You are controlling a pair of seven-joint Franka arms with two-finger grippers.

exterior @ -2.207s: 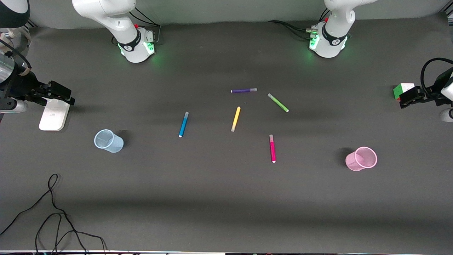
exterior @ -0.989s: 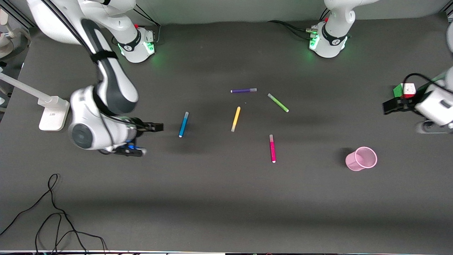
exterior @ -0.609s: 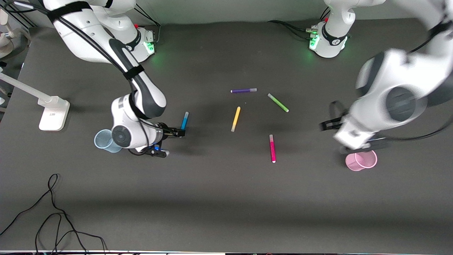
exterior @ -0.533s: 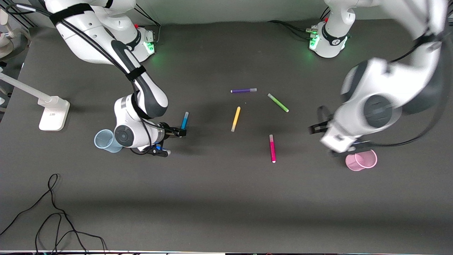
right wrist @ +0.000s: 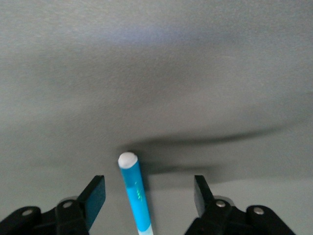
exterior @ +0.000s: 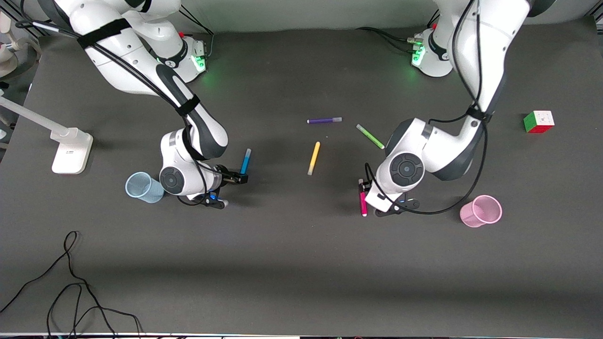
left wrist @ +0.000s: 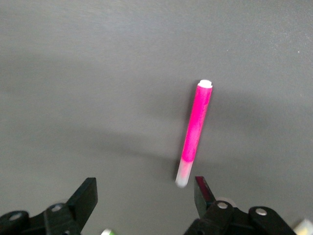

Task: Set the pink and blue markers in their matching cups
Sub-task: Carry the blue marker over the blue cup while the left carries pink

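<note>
Swung in from the table ends since earlier, left gripper now spread over pink marker cap end, right gripper spread astride blue marker — centre, descend, then close.

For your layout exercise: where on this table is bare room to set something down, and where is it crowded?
Bare mat runs nearer the camera than the blue cup and pink cup, bordered by the black cable. Crowded: mid-table, around the yellow marker, purple marker and green marker.
</note>
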